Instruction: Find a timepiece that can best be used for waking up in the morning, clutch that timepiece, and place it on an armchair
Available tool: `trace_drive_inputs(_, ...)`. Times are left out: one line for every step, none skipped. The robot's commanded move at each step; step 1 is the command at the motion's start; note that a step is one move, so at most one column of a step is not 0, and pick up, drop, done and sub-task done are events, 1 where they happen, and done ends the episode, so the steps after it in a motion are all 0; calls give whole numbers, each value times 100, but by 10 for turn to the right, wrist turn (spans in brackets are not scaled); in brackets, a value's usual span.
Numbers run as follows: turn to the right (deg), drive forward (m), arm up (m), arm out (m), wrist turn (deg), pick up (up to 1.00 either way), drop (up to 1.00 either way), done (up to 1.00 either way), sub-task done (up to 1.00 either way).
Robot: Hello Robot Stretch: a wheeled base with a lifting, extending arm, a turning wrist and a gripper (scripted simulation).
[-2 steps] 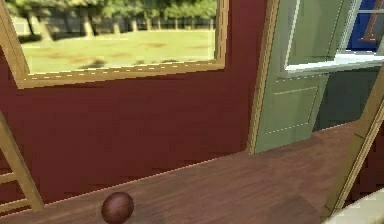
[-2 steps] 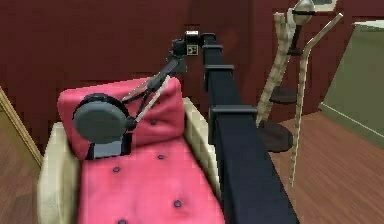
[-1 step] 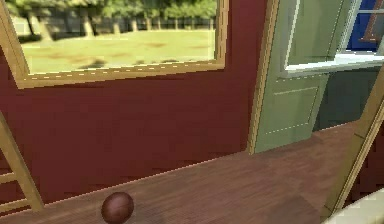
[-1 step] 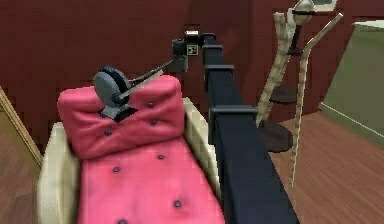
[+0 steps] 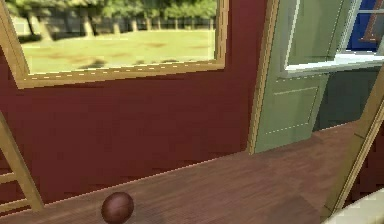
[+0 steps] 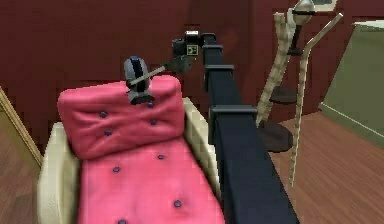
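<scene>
The arm [image 6: 235, 130] reaches out along the right armrest of the armchair [image 6: 55, 170], and its jaws point toward the arm side view's left, ending at the top edge of the pink back cushion [image 6: 110, 125]. Right at their tips is a small upright oval blue-grey thing [image 6: 134, 69], which I take for the clock. It lies just past the jaws on their left side, near the right end of that top edge, and its long axis stands upright. With the cushion straight behind and below it, I cannot tell whether the jaws hold it or whether it rests on the cushion. The seat [image 6: 140, 175] lies below and nearer the robot, so to my eye the placing turns on the clock ending up on the chair's front side, not behind the back.
</scene>
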Motion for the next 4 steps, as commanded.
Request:
trace_drive_inputs(0, 0, -38, 0, 0, 0, 0, 0, 0)
trace_drive_inputs(0, 0, -32, 0, 0, 0, 0, 0, 0)
trace_drive_inputs(0, 0, 0, 0, 0, 0, 100, 0, 0)
trace_drive_inputs(0, 0, 10, 0, 0, 0, 0, 0, 0)
